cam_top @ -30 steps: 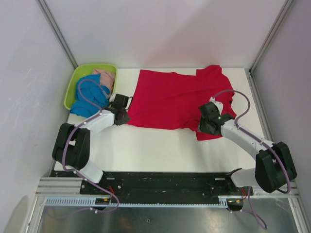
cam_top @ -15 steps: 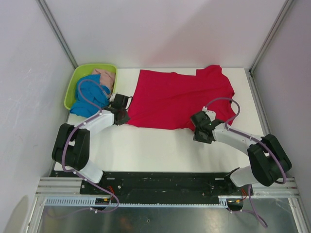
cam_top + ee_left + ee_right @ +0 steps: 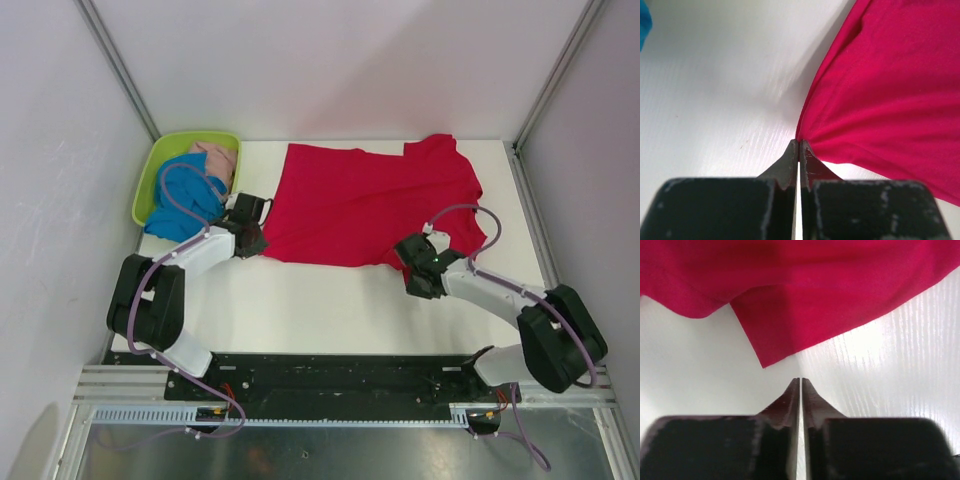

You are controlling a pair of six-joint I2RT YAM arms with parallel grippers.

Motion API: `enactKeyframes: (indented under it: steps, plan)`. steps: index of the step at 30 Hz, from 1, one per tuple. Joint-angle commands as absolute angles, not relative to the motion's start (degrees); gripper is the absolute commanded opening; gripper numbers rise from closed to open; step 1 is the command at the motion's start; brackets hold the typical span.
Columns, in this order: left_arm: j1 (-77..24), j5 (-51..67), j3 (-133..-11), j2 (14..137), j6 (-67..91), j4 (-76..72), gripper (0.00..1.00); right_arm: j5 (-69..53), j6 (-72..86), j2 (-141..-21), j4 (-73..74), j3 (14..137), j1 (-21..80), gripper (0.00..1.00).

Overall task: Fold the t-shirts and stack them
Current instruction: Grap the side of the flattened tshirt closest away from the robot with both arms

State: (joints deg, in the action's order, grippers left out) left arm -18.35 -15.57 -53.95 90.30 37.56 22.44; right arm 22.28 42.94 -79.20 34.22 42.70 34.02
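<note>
A: Why is the left pincer (image 3: 799, 146) sitting mid-left?
B: It is pinching the red t-shirt (image 3: 370, 205), spread mid-frame, probably anchoring it. The right pincer (image 3: 799, 382), pressed together empty, is hovering beside its hem.

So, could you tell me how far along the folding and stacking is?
Nothing is folded yet. The red t-shirt lies spread flat; the left gripper pinches its near-left corner, and the right gripper is shut just short of another corner. The blue t-shirt and pink t-shirt wait in the green basket.
</note>
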Motion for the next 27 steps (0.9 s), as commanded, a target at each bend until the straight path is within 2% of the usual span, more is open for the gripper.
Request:
enactKeyframes:
  steps: [1, 4, 6, 10, 16, 22, 24, 27]
  plan:
    - [-18.2, -15.1, -53.6, 88.0, 38.1, 22.4, 0.0, 24.6, 44.4, -73.9, 35.9, 42.2, 34.5, 0.18]
    - [-18.1, -15.0, -53.6, 88.2, 38.1, 22.4, 0.0, 23.9, 42.9, -74.0, 32.3, 41.9, 35.4, 0.39]
    - [-18.1, -15.0, -53.6, 88.2, 38.1, 22.3, 0.0, 23.8, 42.0, -75.5, 29.7, 41.9, 35.7, 0.47]
    - [-18.1, -15.0, -53.7, 88.2, 37.8, 22.4, 0.0, 23.7, 40.9, -79.5, 25.7, 42.0, 35.7, 0.51]
    - [-18.1, -14.6, -54.2, 88.6, 37.7, 22.4, 0.0, 24.9, 40.3, -83.7, 23.2, 42.5, 35.5, 0.51]
    - [-18.2, -14.5, -54.5, 89.1, 37.7, 22.4, 0.0, 25.8, 40.1, -85.7, 22.9, 42.5, 35.5, 0.47]
    - [-18.2, -14.6, -54.6, 89.2, 37.7, 22.3, 0.0, 26.0, 40.4, -86.0, 23.5, 42.5, 35.5, 0.38]
    - [-18.2, -14.6, -54.5, 89.4, 37.7, 22.4, 0.0, 26.4, 41.1, -85.7, 25.6, 42.4, 35.5, 0.18]
